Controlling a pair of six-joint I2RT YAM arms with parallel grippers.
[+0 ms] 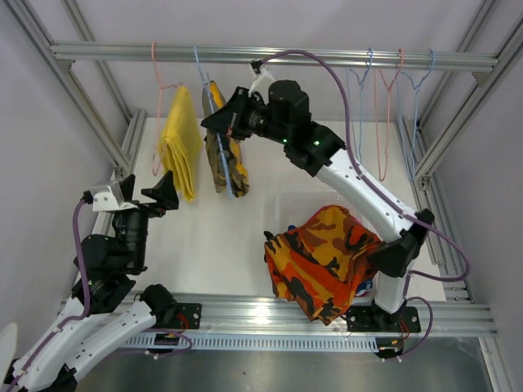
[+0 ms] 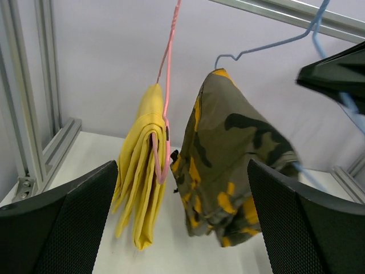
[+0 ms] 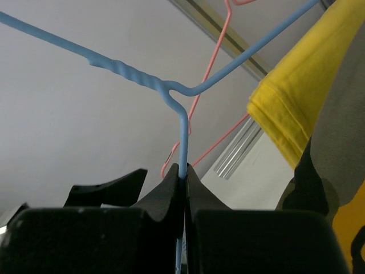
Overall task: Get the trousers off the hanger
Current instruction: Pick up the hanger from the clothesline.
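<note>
Right gripper [image 3: 182,171]: jaws closed on the wire of the blue hanger [image 3: 182,125], upper centre. Left gripper [image 1: 145,194]: fully open, holding nothing. Trousers visible: three. Yellow trousers [image 1: 181,147] and olive camouflage trousers [image 1: 225,167] hang upper left; orange camouflage trousers [image 1: 323,257] lie lower right.

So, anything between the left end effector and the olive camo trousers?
Nothing visible. The open left end effector faces the olive camo trousers across open air; the yellow trousers hang beside, left of that line. The right end effector grips the blue hanger above.
</note>
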